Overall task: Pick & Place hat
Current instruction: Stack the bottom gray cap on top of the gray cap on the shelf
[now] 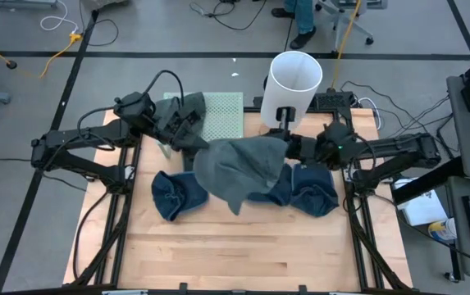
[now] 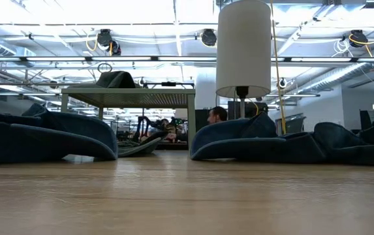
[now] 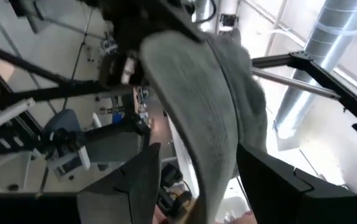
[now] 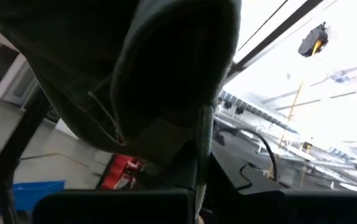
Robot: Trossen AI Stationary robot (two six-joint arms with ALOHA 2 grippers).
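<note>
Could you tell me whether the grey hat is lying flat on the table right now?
No, the grey hat hangs above the table, held by the right gripper.

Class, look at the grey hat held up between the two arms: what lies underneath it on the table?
Under the grey hat lie blue hats: one sticks out on the left, more on the right. Whatever lies directly below its middle is covered and cannot be seen.

White cylinder point(image 1: 294, 83) at bench point(image 1: 243, 254) 1 o'clock edge; green perforated mat point(image 1: 222, 115) at 11 o'clock
</note>
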